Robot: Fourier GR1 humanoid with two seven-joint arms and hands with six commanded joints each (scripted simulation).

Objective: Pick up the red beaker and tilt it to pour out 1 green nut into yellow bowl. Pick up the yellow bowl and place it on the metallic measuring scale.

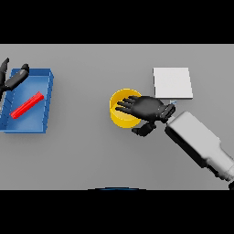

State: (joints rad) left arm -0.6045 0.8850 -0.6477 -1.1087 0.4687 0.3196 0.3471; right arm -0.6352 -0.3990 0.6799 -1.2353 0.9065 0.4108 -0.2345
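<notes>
The yellow bowl [119, 109] stands mid-table, and its right half is covered by my right hand [148, 109]. That hand reaches in from the right, its fingers stretched straight over the bowl's mouth and the thumb hanging outside the near rim; it is open. I cannot see inside the bowl under the hand. The red beaker [27, 105] lies slanted on its side in a blue tray [48, 98] at the left. My left hand [13, 78] hovers over the tray's far left corner, open and apart from the beaker. The metallic scale [172, 83], a pale square plate, lies just right of and behind the bowl.
The blue tray's raised walls surround the beaker. My right forearm [199, 141] slants across the table's right front. No green nut shows anywhere.
</notes>
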